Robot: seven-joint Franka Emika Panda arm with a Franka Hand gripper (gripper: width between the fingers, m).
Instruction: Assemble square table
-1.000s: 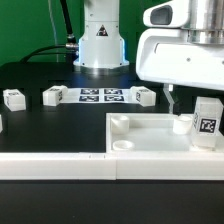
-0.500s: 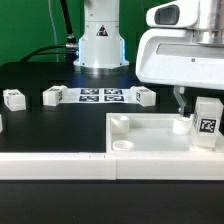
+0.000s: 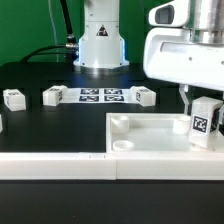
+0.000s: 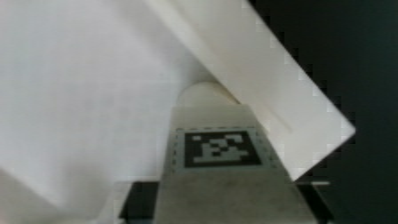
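Note:
The white square tabletop (image 3: 150, 133) lies at the exterior view's right, rim up, with a round corner socket (image 3: 123, 143) showing. My gripper (image 3: 204, 104) is shut on a short white tagged leg (image 3: 206, 121) and holds it, slightly tilted, over the tabletop's right corner. In the wrist view the leg (image 4: 221, 150) runs out from between my jaws, its tag facing the camera, with the tabletop (image 4: 89, 90) beyond it. Four more legs lie on the black table: one at the far left (image 3: 14, 98), one (image 3: 54, 96) cut off at the left edge and two (image 3: 145, 96) beside the marker board.
The marker board (image 3: 100, 96) lies flat at the back middle, in front of the arm's base (image 3: 100, 45). A long white rail (image 3: 55, 165) runs along the table's front edge, against the tabletop.
My gripper has closed on the leg, and the leg now tilts a little. The loose legs have not moved.

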